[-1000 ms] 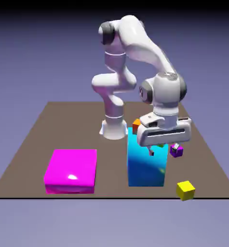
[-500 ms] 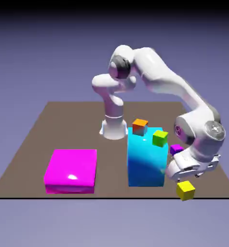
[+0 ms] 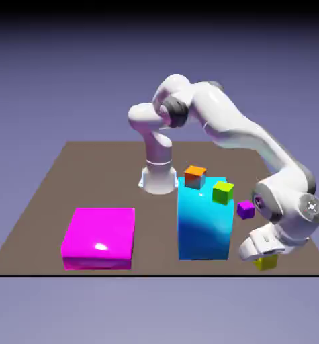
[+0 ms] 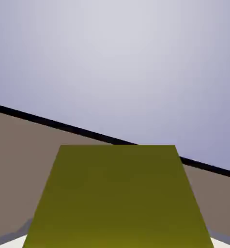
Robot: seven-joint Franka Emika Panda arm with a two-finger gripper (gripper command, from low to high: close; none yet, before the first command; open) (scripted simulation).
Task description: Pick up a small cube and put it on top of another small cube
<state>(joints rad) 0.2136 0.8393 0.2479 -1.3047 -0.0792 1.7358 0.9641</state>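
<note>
The hand (image 3: 264,254) is sitting low at the tabletop's (image 3: 48,201) front edge, toward the exterior view's right corner, with the arm stretching out and down to it. The small yellow cube (image 3: 267,263) is held in the hand, just off the tabletop; only its lower part is showing below the white body of the hand in the exterior view. In the hand view the yellow cube is filling the lower middle of the picture, large and centred, with slivers of pale fingertip (image 4: 222,240) peeking out at the bottom corners on either side. Reading: the hand is clenched on the yellow cube, which looks slightly lifted already.

Other items: a tall blue block (image 3: 203,225) is standing near the middle of the tabletop, just beside the hand on the exterior view's left. A small lime-green cube (image 3: 223,193) and a small orange cube (image 3: 195,177) are sitting on its top face, apart from each other. A small purple cube (image 3: 246,209) is lying on the tabletop behind the hand, toward the right edge. A flat magenta block (image 3: 99,237) is lying toward the front left corner, well apart.

Step in hand, as judged: the grasp is done and the lift has just begun. The next move is calling for a straight rise clear of the tabletop, then a carry over to another small cube. The purple one looks nearest; the blue block's side is close, so the lift needs to be clearing it before any sideways travel.
</note>
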